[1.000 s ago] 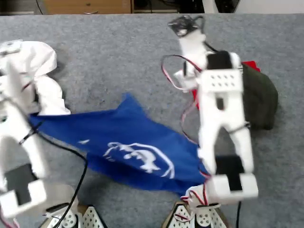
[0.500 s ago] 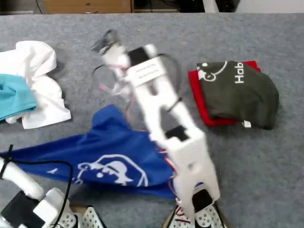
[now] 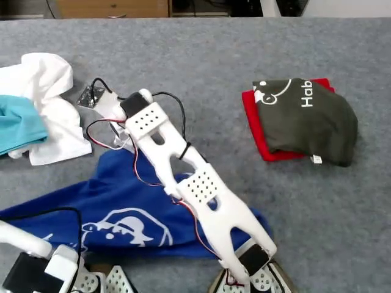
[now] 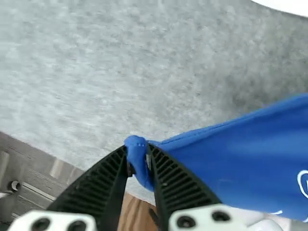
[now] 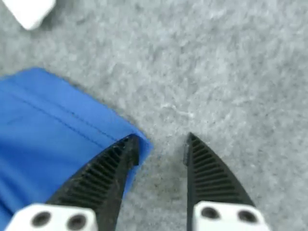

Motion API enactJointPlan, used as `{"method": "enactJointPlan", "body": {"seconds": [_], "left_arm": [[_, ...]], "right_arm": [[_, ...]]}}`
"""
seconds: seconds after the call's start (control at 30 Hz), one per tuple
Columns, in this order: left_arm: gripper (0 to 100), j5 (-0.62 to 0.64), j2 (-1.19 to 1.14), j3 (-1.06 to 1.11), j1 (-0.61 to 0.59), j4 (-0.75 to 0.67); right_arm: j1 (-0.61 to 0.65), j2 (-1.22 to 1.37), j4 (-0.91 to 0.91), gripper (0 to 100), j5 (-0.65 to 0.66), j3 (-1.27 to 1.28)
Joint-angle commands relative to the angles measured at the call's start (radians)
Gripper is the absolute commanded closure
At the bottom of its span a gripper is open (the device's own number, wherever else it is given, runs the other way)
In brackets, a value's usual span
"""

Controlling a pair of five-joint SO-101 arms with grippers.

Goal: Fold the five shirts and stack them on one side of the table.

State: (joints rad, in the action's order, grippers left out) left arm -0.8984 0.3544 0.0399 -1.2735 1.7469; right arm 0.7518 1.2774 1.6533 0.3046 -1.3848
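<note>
Progress: dark shirt [image 3: 305, 119] over red shirt [image 3: 252, 119] folded on table [image 3: 244, 49] right; blue shirt [image 3: 140, 201] spread, left hand [image 4: 138, 155] clenched on its edge, right hand [image 5: 161, 140] part open at its corner; white shirt [image 3: 46, 79], teal shirt [image 3: 18, 125] unfolded.

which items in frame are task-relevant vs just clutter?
Job: blue shirt, white shirt, teal shirt, dark shirt folded atop red shirt; left end effector, shut on blue shirt.
Clutter: wooden furniture beyond the table.
</note>
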Motion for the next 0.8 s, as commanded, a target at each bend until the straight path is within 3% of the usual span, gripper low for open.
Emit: {"method": "enactJointPlan", "body": {"seconds": [0.0,0.33,0.57,0.77], "left_arm": [[98,-0.049,0.027,-0.106,-0.04,0.014],[98,-0.049,0.025,-0.068,-0.018,0.014],[98,-0.049,0.025,-0.006,0.003,0.014],[98,-0.049,0.025,-0.002,0.009,0.014]], "right_arm": [[0.035,0.008,0.087,85.3,0.002,-0.119],[0.042,0.008,0.129,84.7,0.002,-0.157],[0.036,-0.087,0.132,67.3,-0.146,-0.176],[0.042,-0.137,0.133,73.2,-0.161,-0.17]]}}
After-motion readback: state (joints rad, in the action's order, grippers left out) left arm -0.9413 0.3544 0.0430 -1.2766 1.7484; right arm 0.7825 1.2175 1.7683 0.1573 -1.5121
